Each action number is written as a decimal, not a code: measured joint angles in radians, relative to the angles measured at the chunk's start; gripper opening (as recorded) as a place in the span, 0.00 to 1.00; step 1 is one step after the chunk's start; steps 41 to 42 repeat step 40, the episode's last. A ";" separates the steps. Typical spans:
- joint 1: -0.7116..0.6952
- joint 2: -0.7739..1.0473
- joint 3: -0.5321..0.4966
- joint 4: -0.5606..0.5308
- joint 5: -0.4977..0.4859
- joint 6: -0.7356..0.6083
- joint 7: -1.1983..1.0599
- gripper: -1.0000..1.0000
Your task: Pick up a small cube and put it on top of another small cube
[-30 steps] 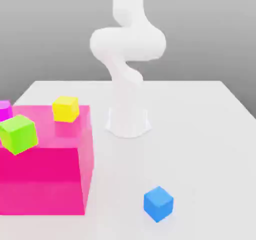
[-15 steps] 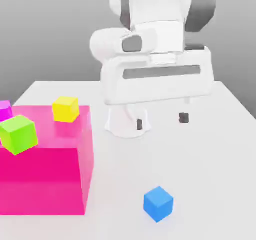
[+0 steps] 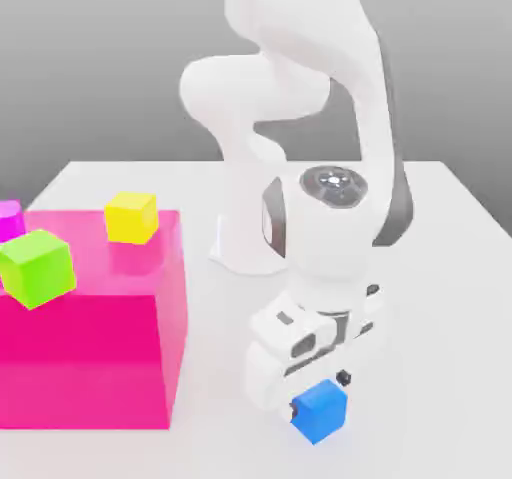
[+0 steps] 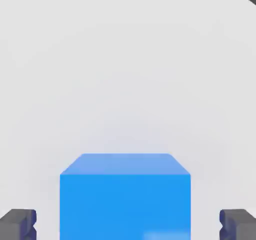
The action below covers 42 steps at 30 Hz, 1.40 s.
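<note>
the gripper (image 3: 322, 395) is down at the white table (image 3: 440, 297), straddling the blue cube (image 3: 321, 411), which sits at about five o'clock from the arm's base in the exterior view, well apart from the pink block (image 3: 90, 357) at eight o'clock. in the hand view the blue cube (image 4: 125, 196) lies between the two dark fingertips (image 4: 19, 224), with a strip of bare table showing on each side of it, so the jaws stand open around the cube and are not yet pressing on its faces. the step in hand, as i judge it, is the grasp: the hand is placed and the squeeze is what remains. on the pink block rest a yellow cube (image 3: 131, 216) toward its far edge, at about ten o'clock from the base, and a green cube (image 3: 37, 268) nearer the front, with a bit of a magenta cube (image 3: 9, 217) at the exterior view's left edge. the next move calls for closing evenly on the blue cube so it does not twist, lifting it straight up clear of the table, then carrying it over to one of the cubes on the block and setting it down squarely on top.
</note>
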 joint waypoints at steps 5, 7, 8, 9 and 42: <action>-0.001 0.010 0.001 0.002 -0.002 0.007 0.002 0.00; 0.000 -0.028 0.000 -0.005 -0.006 -0.023 0.004 0.00; 0.000 -0.058 -0.001 -0.010 -0.007 -0.048 0.005 0.00; 0.000 -0.091 -0.002 -0.016 -0.009 -0.076 0.006 0.00; -0.590 -0.599 -0.377 0.203 -0.127 -0.787 0.460 1.00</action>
